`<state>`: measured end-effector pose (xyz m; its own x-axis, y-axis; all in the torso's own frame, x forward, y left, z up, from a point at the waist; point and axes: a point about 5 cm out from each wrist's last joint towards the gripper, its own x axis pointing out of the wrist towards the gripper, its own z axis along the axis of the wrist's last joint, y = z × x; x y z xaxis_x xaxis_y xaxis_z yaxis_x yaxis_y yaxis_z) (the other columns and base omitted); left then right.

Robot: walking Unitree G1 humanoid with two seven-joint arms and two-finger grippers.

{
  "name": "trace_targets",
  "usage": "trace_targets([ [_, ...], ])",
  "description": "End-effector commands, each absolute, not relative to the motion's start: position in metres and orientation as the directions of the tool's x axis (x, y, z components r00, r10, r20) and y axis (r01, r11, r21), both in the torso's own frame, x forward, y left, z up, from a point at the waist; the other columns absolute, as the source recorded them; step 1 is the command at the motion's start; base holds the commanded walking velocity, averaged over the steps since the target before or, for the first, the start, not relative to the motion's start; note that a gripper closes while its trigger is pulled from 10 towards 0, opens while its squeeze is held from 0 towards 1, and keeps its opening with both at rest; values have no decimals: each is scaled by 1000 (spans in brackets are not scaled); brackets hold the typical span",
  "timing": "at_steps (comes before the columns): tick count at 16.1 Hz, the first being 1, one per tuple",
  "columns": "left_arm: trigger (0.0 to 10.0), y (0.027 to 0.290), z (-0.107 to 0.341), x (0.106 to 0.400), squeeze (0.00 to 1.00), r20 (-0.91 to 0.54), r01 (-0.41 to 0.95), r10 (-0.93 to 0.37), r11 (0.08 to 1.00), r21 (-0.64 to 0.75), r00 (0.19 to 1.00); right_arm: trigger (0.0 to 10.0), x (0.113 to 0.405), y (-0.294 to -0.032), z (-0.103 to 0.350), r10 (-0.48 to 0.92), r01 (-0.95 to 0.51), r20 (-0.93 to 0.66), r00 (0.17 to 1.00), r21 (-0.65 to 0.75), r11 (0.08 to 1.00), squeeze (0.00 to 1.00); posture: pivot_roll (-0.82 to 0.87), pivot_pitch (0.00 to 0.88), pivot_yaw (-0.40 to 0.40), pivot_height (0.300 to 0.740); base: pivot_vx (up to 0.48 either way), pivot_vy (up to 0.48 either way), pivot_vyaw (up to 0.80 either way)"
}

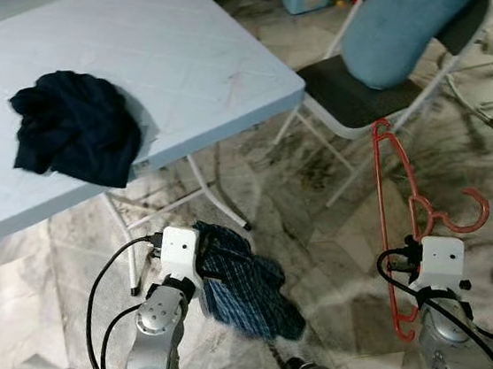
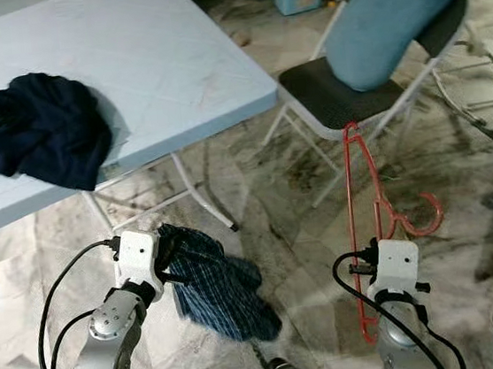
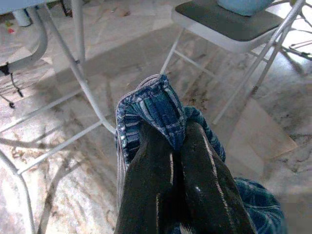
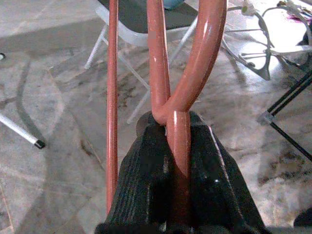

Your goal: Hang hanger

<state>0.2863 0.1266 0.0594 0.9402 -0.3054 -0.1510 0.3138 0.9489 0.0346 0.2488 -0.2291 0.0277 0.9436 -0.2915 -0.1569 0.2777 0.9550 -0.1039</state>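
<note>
two grippers are busy: the right gripper (image 4: 178, 146) is clamped on the red hanger (image 1: 398, 212), held on its side over open marble floor (image 1: 326, 256) beside the folding chair (image 1: 352, 92); the left gripper (image 3: 178, 161) pinches a blue plaid cloth (image 1: 244, 283) below the bench (image 1: 215, 63) edge. a dark garment (image 1: 75, 124) lies on the bench.

Two head cameras are looking steeply down from above, sharing the pale table (image 1: 214, 55) at eleven o'clock and the folding chair (image 2: 325, 95) at one o'clock, while each wrist camera is peering close along its own fingers toward that chair.
</note>
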Motion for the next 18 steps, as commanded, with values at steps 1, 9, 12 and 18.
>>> trace_targets([
  [1, 10000, 128, 57, 283, 0, -165, 322, -313, 946, 34, 935, 10000, 248, -229, 30, -297, 284, -153, 943, -101, 954, 0, -88, 185, 23, 740, 0, 0, -800],
  [9, 10000, 128, 50, 282, 0, -199, 330, -319, 944, 25, 927, 10000, 249, -225, 29, -283, 271, -172, 944, -90, 958, 0, -87, 189, 24, 740, 0, 223, -800],
  [12, 10000, 127, 45, 280, 0, -208, 335, -324, 942, 21, 923, 10000, 250, -225, 29, -284, 272, -173, 943, -90, 958, 0, -88, 189, 24, 740, 0, 252, -800],
  [18, 10000, 130, 39, 280, 0, -225, 342, -328, 939, 25, 918, 10000, 250, -222, 29, -277, 264, -177, 944, -93, 960, 0, -81, 190, 25, 740, 0, 42, -800],
])
